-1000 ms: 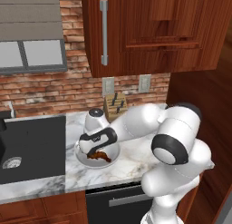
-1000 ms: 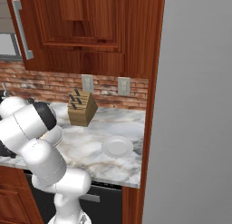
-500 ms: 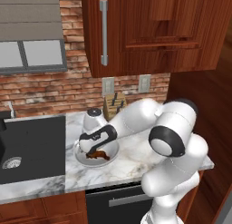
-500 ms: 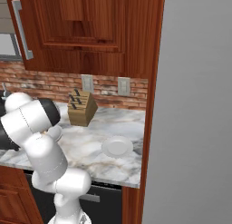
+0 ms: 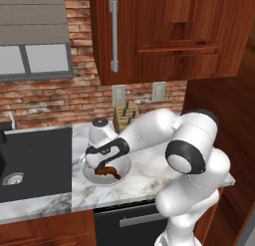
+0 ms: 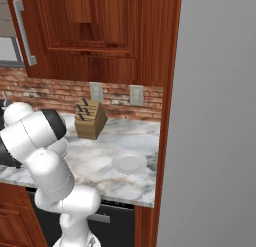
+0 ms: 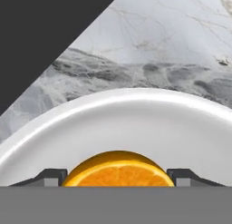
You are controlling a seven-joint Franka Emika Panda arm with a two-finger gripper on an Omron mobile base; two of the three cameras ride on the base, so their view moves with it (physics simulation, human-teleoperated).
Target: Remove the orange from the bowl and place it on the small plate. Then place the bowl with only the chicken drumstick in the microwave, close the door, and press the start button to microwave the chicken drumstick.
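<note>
Orange between tool fingertips in bowl, jaws apart, not yet clamped; next: close, lift toward small plate.

A: What carries everything here?

B: A grey-veined marble counter, with a black sink set into its left end.

A: And directly on it?

B: The bowl sits near the sink. A wooden knife block stands at the back by the brick wall. The small plate lies flat toward the right end, well apart from the bowl.
</note>
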